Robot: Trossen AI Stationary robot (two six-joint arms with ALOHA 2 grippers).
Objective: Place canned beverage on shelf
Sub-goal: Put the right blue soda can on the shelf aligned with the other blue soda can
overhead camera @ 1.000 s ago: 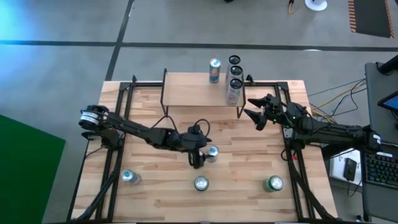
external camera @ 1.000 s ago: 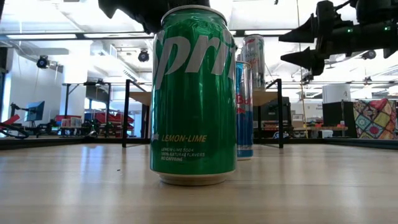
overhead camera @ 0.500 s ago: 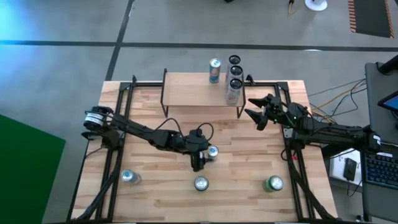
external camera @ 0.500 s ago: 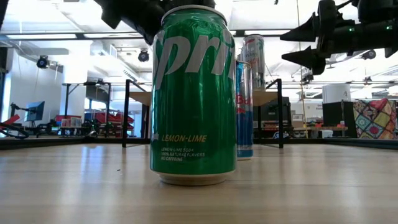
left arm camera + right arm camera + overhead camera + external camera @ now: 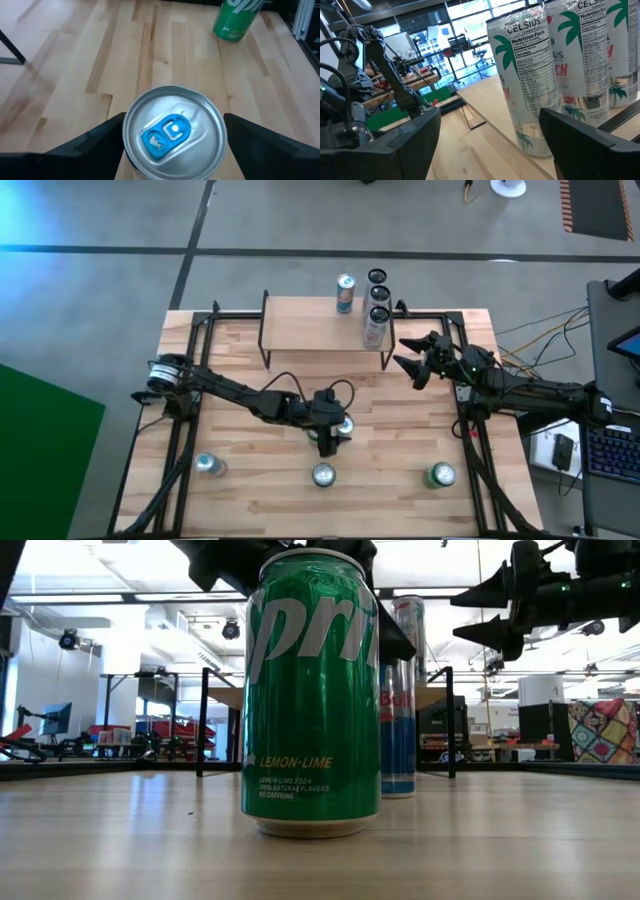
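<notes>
A blue and silver can (image 5: 344,423) with a blue tab (image 5: 165,137) stands upright on the tabletop at mid-table. It also shows in the low view (image 5: 398,740). My left gripper (image 5: 335,435) is open, one finger on each side of the can's top (image 5: 173,120). I cannot tell whether the fingers touch it. The shelf (image 5: 310,330) stands at the far edge and carries one blue can (image 5: 345,293) and several Celsius cans (image 5: 377,310). My right gripper (image 5: 398,350) is open and empty in the air by the shelf's right end.
A green Sprite can (image 5: 323,474) stands near the near edge at the middle and fills the low view (image 5: 310,690). Another green can (image 5: 441,474) stands at the near right and one more can (image 5: 207,465) at the near left. Black frame rails run along both table sides.
My left gripper has gone toward the table's right edge, up to the blue and silver can, and its open fingers now stand on either side of the can. My right gripper has kept still.
</notes>
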